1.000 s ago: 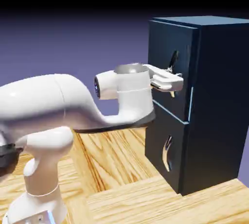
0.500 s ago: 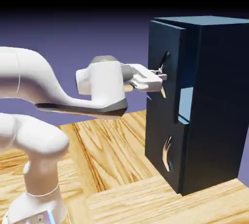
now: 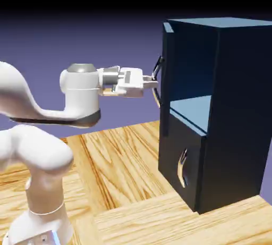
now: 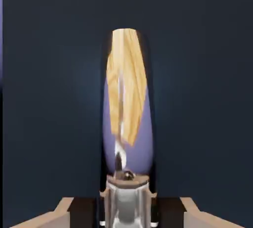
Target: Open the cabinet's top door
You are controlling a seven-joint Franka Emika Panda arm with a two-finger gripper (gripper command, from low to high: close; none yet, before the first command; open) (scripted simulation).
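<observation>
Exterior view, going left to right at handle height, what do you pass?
Robot arm → gripper shut on the top door's handle → top door, swung open → cabinet.

Wooden table point(image 3: 122, 169), blue-violet backdrop point(image 3: 79, 42)

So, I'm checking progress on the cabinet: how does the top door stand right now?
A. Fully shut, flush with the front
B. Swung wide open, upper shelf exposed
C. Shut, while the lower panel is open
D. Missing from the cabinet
B: the top door is swung out edge-on, the tool is shut on its handle, and the cabinet shows its upper shelf.
</observation>
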